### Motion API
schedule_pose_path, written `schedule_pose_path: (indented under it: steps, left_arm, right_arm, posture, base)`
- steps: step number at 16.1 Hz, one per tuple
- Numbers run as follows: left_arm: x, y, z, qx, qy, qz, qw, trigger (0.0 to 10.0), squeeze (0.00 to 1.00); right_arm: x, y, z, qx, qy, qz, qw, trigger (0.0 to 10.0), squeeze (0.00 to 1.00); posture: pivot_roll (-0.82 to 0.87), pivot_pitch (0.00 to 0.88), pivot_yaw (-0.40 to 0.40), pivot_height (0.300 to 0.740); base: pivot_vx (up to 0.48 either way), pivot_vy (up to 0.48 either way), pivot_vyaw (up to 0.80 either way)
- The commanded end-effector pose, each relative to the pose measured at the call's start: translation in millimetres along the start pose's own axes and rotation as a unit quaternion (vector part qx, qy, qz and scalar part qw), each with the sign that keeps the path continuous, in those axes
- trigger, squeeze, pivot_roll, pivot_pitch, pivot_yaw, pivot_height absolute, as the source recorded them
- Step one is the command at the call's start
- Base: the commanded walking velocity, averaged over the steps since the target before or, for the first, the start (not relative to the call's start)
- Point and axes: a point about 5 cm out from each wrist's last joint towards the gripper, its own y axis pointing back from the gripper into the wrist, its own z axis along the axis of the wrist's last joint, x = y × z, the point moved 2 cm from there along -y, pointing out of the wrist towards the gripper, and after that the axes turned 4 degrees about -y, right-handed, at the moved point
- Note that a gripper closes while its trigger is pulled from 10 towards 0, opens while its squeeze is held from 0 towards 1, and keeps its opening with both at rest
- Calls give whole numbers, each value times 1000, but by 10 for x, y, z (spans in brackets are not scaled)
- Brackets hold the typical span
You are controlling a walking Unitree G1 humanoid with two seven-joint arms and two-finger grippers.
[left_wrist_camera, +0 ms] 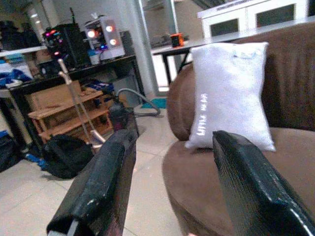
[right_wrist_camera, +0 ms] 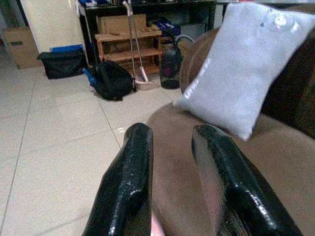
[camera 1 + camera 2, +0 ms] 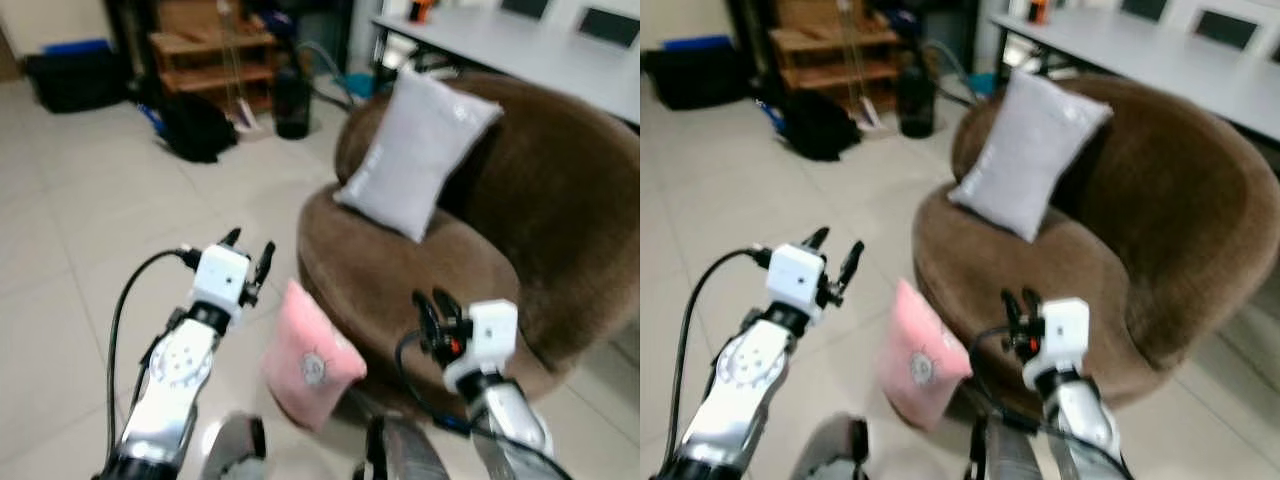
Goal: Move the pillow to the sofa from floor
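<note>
Flanking the floor-bound pink pillow, left pincer spread wide, right pincer narrowly parted.

Two pillows (one pink, one grey), one brown sofa, two tools.

Soft, even indoor light; slight blur in all views.

Behind I can see a black backpack on the floor — wooden shelf beyond, white surface far right.
</note>
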Motion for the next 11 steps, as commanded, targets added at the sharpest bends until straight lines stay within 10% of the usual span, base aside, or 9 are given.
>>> schedule_pose_path:
  steps: [1, 11]
  left_arm:
    - [34, 47, -56, 11, -2, 8, 1000, 10000, 0]
    - [63, 113, -86, 15, 33, 19, 999, 10000, 0]
  right_arm:
    - [5, -64, 117, -23, 14, 10, 1000, 10000, 0]
    - [23, -123, 103, -10, 45, 12, 999, 10000, 0]
  posture:
    - [39, 24, -46, 580]
    - [44, 37, -76, 580]
  base:
    - [0, 0, 0]
    - [107, 0, 129]
